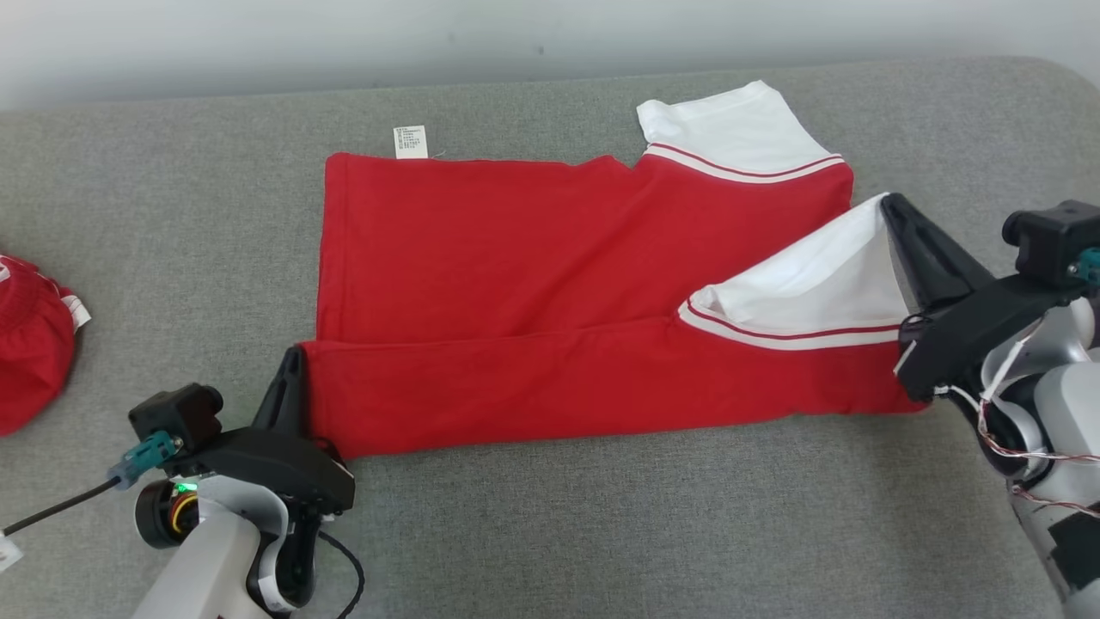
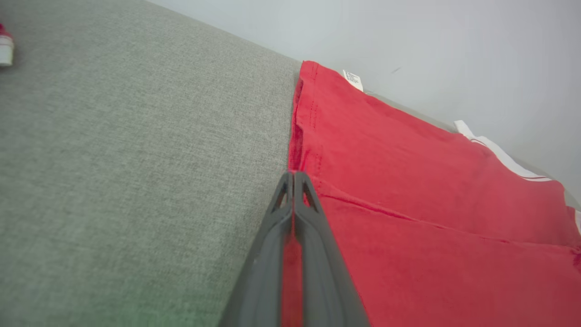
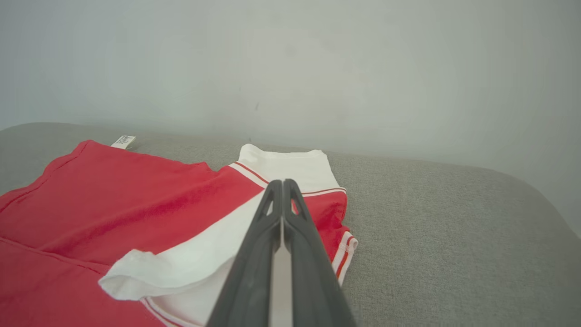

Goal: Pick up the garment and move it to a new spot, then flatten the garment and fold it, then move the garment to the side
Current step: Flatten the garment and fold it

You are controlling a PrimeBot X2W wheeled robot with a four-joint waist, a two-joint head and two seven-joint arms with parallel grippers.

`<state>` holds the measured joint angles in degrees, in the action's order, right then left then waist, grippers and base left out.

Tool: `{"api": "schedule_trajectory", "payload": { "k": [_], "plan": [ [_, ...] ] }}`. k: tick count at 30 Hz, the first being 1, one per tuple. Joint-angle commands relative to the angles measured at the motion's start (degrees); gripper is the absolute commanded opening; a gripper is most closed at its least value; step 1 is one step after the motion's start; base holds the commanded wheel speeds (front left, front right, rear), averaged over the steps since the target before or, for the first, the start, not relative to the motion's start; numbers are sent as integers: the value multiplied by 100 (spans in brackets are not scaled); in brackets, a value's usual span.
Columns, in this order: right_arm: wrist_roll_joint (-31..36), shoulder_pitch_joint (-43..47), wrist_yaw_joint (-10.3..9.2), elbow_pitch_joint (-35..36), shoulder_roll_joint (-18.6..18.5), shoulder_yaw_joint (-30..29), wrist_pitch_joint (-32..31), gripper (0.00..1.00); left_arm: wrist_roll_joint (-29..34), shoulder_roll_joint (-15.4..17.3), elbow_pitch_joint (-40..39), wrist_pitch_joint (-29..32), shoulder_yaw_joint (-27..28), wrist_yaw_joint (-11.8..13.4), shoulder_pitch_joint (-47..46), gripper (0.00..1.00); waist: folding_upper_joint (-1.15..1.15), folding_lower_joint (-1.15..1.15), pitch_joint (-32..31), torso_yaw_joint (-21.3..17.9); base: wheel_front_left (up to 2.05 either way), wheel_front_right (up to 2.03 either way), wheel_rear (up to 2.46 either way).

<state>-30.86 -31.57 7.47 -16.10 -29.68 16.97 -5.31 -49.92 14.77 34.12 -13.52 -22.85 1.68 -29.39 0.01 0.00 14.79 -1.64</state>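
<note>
The left tool (image 1: 295,357) is closed tight on the near-left corner of the garment (image 1: 516,258), and in the left wrist view a strip of red cloth shows pinched between its two dark fingers (image 2: 317,254). The right tool (image 1: 889,205) is likewise closed, gripping the right edge of the near white sleeve (image 1: 816,284); in the right wrist view white cloth runs between its fingers (image 3: 254,263), whose tips lie over the red and white stripes. The garment is a red shirt lying across the middle of the grey fabric-covered tabletop (image 1: 601,533), hem to the left and sleeves to the right. Its near part forms a long red band running left to right between the two tools, with a crease line where it meets the rest of the body. The far white sleeve (image 1: 730,129) lies flat at the far right. A small white label (image 1: 410,142) sticks out from the far edge near the left corner. Well apart, at the left edge of the tabletop, sits another red cloth item (image 1: 30,344). A pale wall (image 1: 516,34) rises behind the far edge.
</note>
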Motion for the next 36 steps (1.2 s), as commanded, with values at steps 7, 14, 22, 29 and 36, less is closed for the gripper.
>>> {"api": "schedule_trajectory", "payload": {
  "k": [7, 14, 22, 29, 36],
  "plan": [
    [77, -107, 3, -301, 323, -183, -2, 100, 248, 45, 232, -75, -67, 23, -115, 100, -1, 0, -66, 24, 0, 0, 0],
    [95, 355, 3, -132, 434, -589, -662, 100, 540, 360, -57, -126, -140, -9, 507, 100, -1, 0, -400, -16, 0, 0, 0],
    [346, 1229, 3, 871, 652, -1373, -1400, 100, 425, 393, -547, 445, -321, 242, 984, 100, -1, 0, -489, -137, 0, 0, 0],
    [551, 1529, 3, 1238, 914, -1462, -1733, 100, 688, 454, -282, 728, -478, 608, 751, 100, -1, 0, -358, -323, 0, 0, 0],
    [677, 1672, 3, 1140, 992, -1521, -1934, 100, 633, 327, -94, 928, -649, 533, 725, 42, -1, 0, -229, -405, 0, 0, 0]
  ]
}}
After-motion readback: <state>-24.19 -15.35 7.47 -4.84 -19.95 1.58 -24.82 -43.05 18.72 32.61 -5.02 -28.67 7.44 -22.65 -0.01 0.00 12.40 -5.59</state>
